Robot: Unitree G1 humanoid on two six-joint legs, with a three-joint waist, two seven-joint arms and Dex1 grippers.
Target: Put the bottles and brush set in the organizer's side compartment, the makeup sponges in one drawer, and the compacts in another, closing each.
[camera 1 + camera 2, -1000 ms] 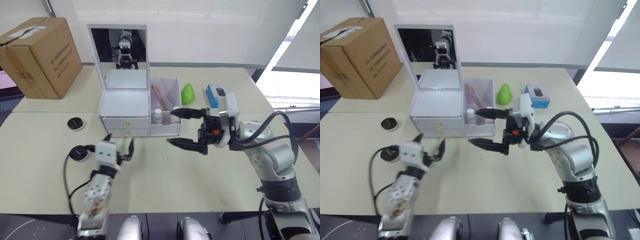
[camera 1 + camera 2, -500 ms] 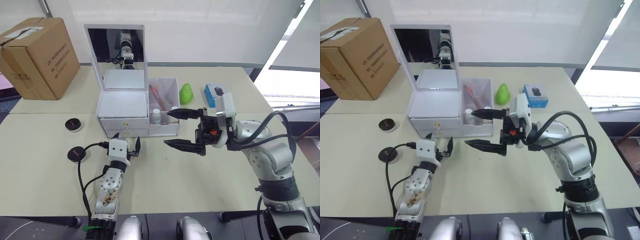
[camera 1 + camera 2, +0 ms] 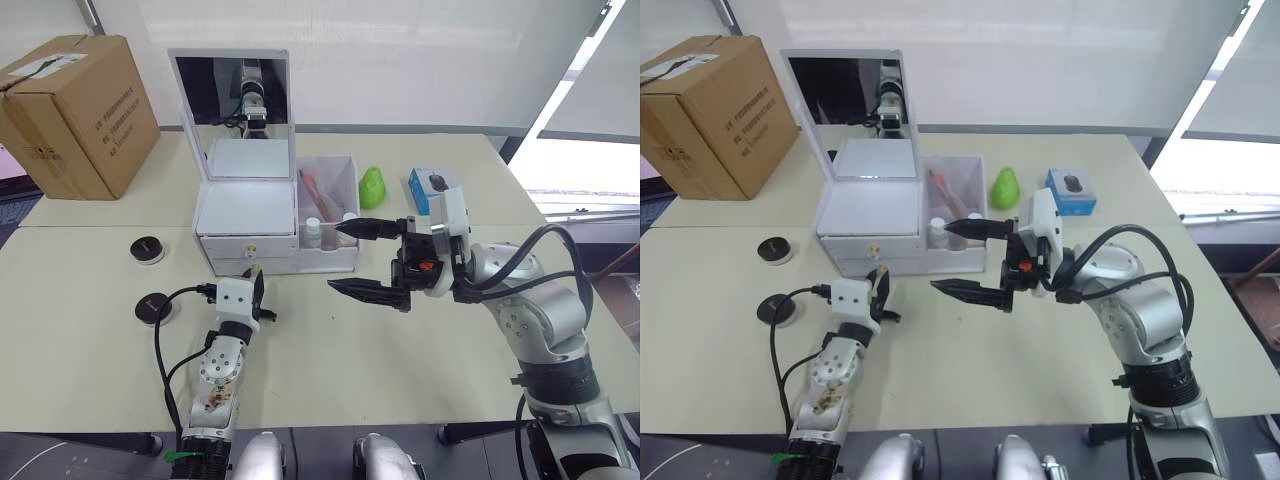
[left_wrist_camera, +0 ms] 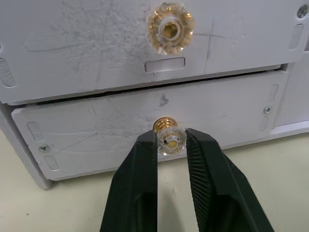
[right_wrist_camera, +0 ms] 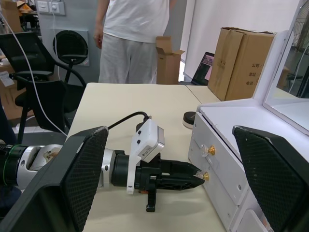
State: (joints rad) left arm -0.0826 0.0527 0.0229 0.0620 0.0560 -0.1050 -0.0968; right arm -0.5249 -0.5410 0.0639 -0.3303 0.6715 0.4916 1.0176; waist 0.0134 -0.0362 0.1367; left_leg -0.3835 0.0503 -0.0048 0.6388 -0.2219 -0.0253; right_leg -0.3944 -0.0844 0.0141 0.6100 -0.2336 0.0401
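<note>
An office or lab-like workroom is suggested. A pale work table [image 3: 90,330] is set before a plain white wall and a large window with roller blinds [image 3: 590,70]. Brown cardboard boxes [image 3: 75,110] are stacked on and behind the table, a black office chair [image 5: 43,72] and wall sockets [image 5: 48,6] are seen, and a standing person [image 5: 133,38] is present.

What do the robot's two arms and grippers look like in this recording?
Both grippers have two long black fingers that taper to points, with ribbed inner pads. The left gripper sits on a white block, on a slim silver forearm with a looping black cable. The right gripper has a white housing with a small orange-red part, on a bulkier silver-grey arm with black joints and thick black cables.
</note>
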